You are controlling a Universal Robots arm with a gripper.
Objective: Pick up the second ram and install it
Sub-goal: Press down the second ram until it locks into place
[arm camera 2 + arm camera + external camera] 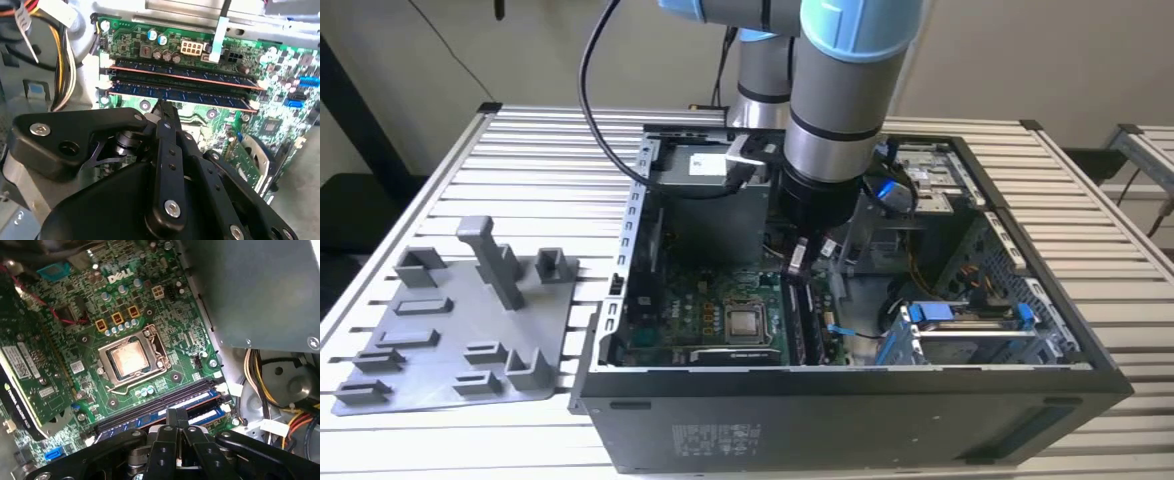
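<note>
On the exterior view's left, a grey holder tray (454,340) lies on the slatted worktop (547,130) with bare slats around it. To its right, the open computer case (854,420) walls in the tool (798,262) closely. The tool's fingers (165,112) are drawn together with nothing between them, their tip at the second ram (200,96), which is seated in its slot beside another stick (185,75). Whether tip and ram touch, I cannot tell. White print marks the green board (60,340).
</note>
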